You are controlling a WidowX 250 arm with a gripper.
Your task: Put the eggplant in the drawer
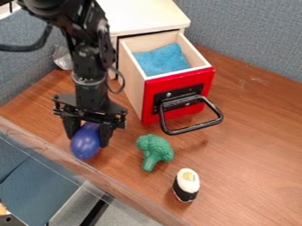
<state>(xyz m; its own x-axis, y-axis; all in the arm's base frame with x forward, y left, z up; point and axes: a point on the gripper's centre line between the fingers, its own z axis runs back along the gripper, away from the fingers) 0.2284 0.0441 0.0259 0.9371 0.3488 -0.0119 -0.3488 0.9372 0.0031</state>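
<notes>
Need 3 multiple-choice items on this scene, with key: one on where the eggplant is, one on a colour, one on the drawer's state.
1. Where is the eggplant?
A) On the cloth in the drawer
B) Behind the drawer
C) At the gripper, outside the drawer

2. What colour is the drawer's front?
A) Red
B) Green
C) White

3. What state is the drawer in?
A) Fully shut
B) Pulled out
C) Tipped on its side

Key:
1: C, the eggplant shows at the lower end of the gripper, beside the drawer.
2: A, the panel behind the black handle is red.
3: B, its inside and the blue cloth lie in plain view.
</notes>
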